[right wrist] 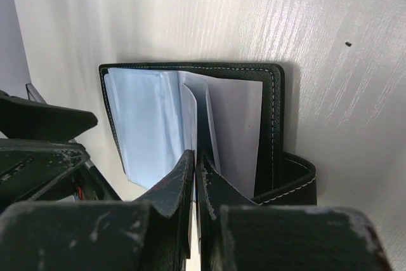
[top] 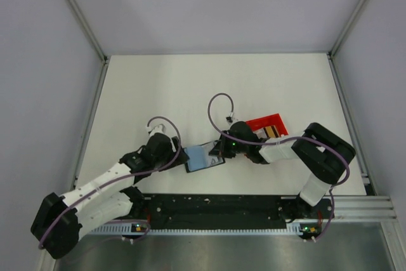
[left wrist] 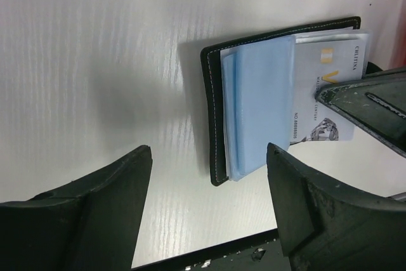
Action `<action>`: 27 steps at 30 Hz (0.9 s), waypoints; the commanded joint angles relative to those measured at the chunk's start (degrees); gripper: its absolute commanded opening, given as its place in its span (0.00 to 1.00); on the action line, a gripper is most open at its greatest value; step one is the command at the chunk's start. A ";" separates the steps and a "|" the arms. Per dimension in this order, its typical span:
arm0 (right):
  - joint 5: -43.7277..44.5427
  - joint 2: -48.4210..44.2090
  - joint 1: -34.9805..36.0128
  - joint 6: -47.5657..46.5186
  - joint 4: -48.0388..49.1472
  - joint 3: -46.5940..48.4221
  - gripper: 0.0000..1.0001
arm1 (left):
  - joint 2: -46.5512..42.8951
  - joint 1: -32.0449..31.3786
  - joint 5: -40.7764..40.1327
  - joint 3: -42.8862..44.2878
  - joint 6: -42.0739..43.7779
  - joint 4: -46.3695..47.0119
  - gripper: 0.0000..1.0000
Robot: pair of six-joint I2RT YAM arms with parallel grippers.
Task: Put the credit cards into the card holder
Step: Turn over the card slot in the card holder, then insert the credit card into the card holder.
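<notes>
Lying open on the tabletop (top: 254,87), the card holder (top: 204,157) sits between the two arms with its pale blue inner leaves facing up. The left end effector (left wrist: 208,153) has its fingers spread wide with nothing between them, just short of the holder's stitched black edge. The right end effector (right wrist: 196,157) has its fingers pressed together, tips against the inner leaves (whether a leaf is pinched cannot be determined). One pale credit card (left wrist: 327,87) lies inside the holder. Further credit cards (top: 271,131) lie in the red tray (top: 260,120), close to the right arm.
</notes>
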 commanded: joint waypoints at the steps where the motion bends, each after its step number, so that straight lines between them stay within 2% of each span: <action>1: 1.11 0.92 -0.31 -1.44 -3.31 1.03 0.00 | 2.16 0.12 3.12 -2.04 -2.25 8.92 0.76; 4: 0.93 0.57 -0.31 -1.26 -3.13 0.85 0.00 | 6.46 0.21 6.62 -1.69 -1.46 10.67 0.64; 7: 0.85 0.21 -0.40 -1.00 -2.78 0.68 0.00 | 10.16 0.03 7.96 -1.34 -1.54 13.05 0.45; 11: 0.15 0.21 -0.31 -0.74 -2.26 0.85 0.00 | 12.80 0.03 7.26 -0.72 -0.67 13.41 0.25; 15: -0.38 -0.57 -0.31 -0.12 -0.15 0.24 0.00 | 14.03 0.12 5.42 0.16 0.48 11.57 0.09; 20: -0.21 -3.30 -0.31 -0.56 0.39 0.41 0.00 | 15.61 0.21 5.41 0.86 2.15 12.00 0.00; 27: 2.33 -7.60 -0.40 -1.09 0.39 -0.55 0.00 | 18.87 0.12 5.76 3.14 4.87 11.30 0.00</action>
